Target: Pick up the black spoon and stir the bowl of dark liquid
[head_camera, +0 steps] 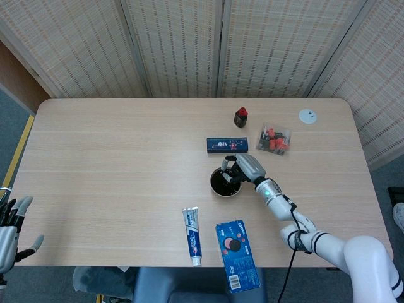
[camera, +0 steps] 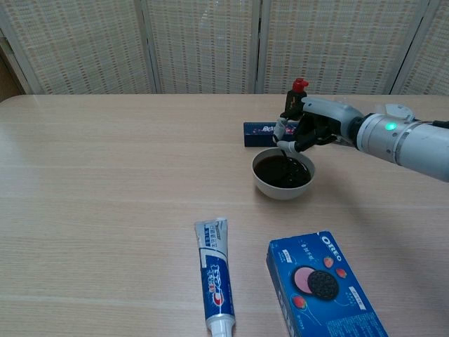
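A white bowl [camera: 280,191] of dark liquid stands right of the table's middle, also seen in the head view as the bowl [head_camera: 214,187]. My right hand [camera: 309,128] hovers over the bowl's far rim and grips the black spoon [camera: 285,149]. The spoon's short dark tip hangs down into the liquid, and the fingers hide the rest of it. In the head view the right hand [head_camera: 243,169] sits at the bowl's upper right. My left hand [head_camera: 12,226] is off the table's near left corner, fingers spread, holding nothing.
A toothpaste tube [camera: 215,284] and a blue Oreo box [camera: 319,288] lie in front of the bowl. Behind it are a dark blue flat box [camera: 258,133] and a red-capped black bottle [camera: 297,93]. A bag of red items [head_camera: 273,140] and a white disc [head_camera: 307,115] lie at the far right.
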